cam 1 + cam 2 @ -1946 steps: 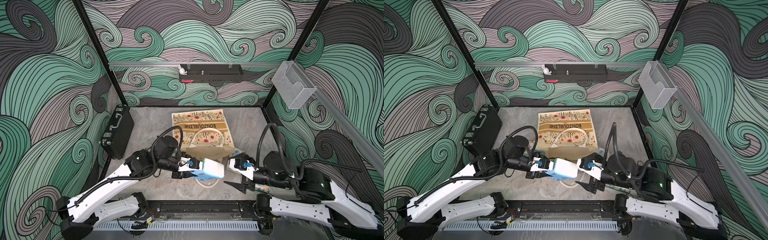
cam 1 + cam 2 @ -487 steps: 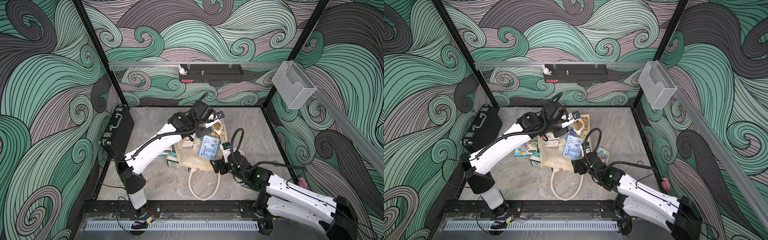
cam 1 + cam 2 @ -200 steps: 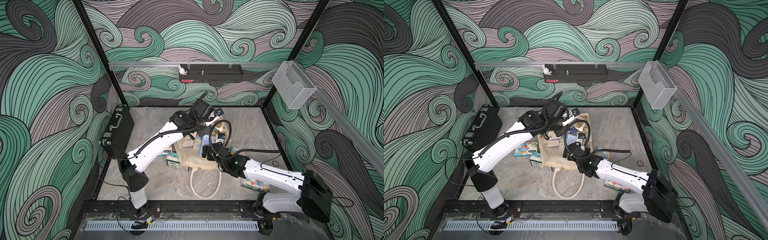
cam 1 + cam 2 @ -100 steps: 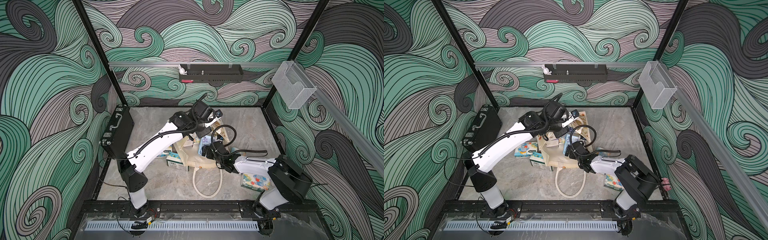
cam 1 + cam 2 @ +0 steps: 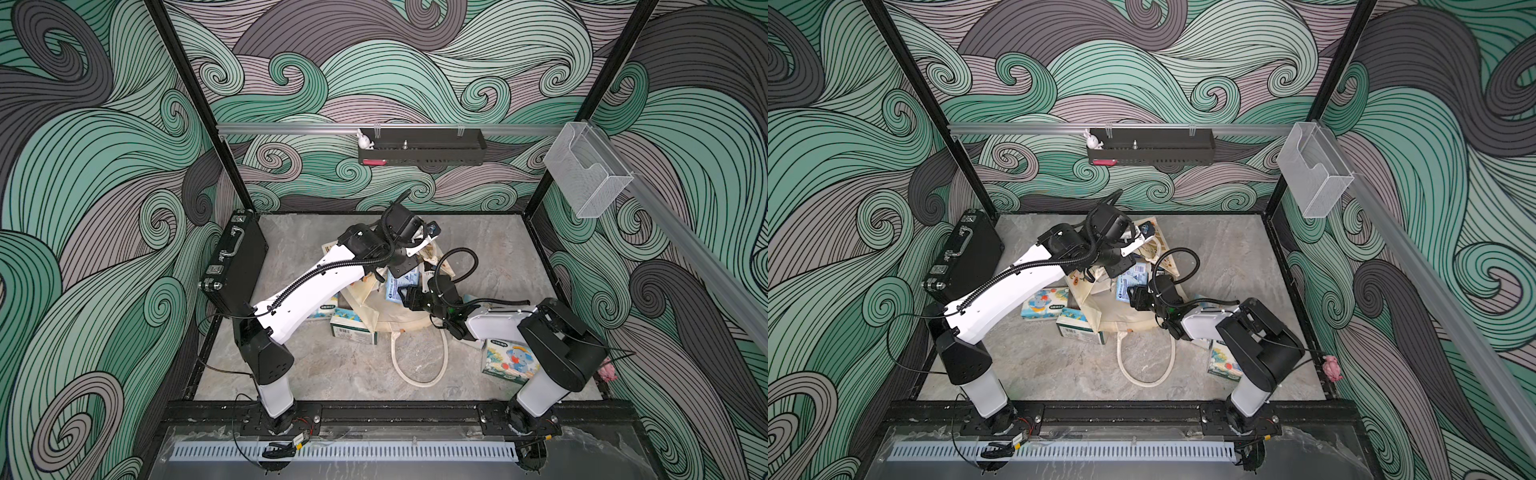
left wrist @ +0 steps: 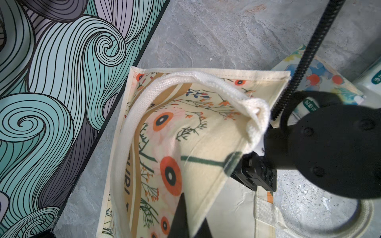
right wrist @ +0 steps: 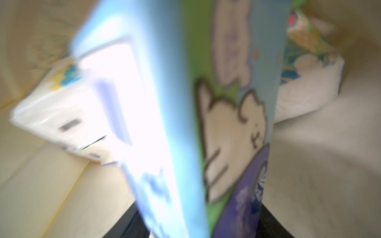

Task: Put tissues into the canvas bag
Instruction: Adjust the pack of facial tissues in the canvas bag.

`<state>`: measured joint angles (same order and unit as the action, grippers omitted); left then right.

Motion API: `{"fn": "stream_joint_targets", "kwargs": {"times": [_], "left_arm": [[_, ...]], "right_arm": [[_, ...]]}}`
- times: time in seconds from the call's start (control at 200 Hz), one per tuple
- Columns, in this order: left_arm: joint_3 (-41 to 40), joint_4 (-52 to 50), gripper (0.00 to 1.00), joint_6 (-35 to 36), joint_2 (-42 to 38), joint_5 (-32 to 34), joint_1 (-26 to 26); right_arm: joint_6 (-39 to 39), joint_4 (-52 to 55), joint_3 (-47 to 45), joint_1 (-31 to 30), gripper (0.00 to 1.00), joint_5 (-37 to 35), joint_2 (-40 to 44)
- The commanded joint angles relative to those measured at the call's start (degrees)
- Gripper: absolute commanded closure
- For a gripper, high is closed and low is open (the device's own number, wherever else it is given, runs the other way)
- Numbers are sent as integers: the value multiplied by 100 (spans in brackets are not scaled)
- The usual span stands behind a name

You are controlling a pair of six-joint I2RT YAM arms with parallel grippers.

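Grey tabletop (image 5: 332,374); left gripper (image 6: 183,206) pinches canvas bag (image 6: 206,131) rim (mouth gaping).

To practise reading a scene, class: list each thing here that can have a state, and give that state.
Canvas bag, lying on the table, mouth held open.
Left gripper, shut on the bag's fabric.
Right gripper, inside the bag's mouth; open.
Blue pack, in the bag's mouth.
Elephant pack, out on the table.
Briefcase, closed.
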<state>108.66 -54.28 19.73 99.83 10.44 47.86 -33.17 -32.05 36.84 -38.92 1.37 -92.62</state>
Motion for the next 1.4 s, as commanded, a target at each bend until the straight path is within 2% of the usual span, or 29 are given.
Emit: {"fn": "stream_joint_targets", "kwargs": {"times": [0.0, 0.09, 0.23, 0.365, 0.485, 0.615, 0.761, 0.826, 0.916, 1.056, 1.181, 1.391], "left_arm": [[72, 84, 100, -8, -411, -130, 5], [132, 79, 100, 11, -431, -116, -26], [293, 18, 100, 32, -390, -112, -102], [630, -157, 100, 62, -280, -112, -163], [1091, -458, 100, 126, -143, -130, -176], [1293, -620, 100, 172, -84, -164, -177], [1291, -694, 100, 151, -79, -263, -171], [1294, -720, 100, 137, -70, -324, -174], [1290, -747, 100, 137, -76, -397, -171], [1266, -766, 100, 162, -96, -446, -171], [1185, -732, 100, 207, -141, -446, -180], [1175, -720, 100, 207, -186, -503, -179]], "right_arm": [[510, 86, -57, 13, 45, 277, 685], [1219, 893, -10, -83, 46, 276, 1337], [3144, 1895, 15, -421, 48, -259, 2388], [5088, 2488, -3, -732, 49, -1462, 3021], [6714, 2031, -265, -1010, 51, -2497, 3418], [8279, 1398, -444, -1129, 59, -2602, 3640], [10153, 921, -366, -1102, 50, -3134, 2873], [10864, 297, -383, -1067, 48, -3389, 2461], [11425, -229, -331, -947, 48, -3457, 2121], [11596, -525, -251, -681, 49, -3134, 2053], [12063, -1027, -331, -542, 51, -2923, 2029], [12105, -839, -414, -353, 51, -2622, 1937]]}}
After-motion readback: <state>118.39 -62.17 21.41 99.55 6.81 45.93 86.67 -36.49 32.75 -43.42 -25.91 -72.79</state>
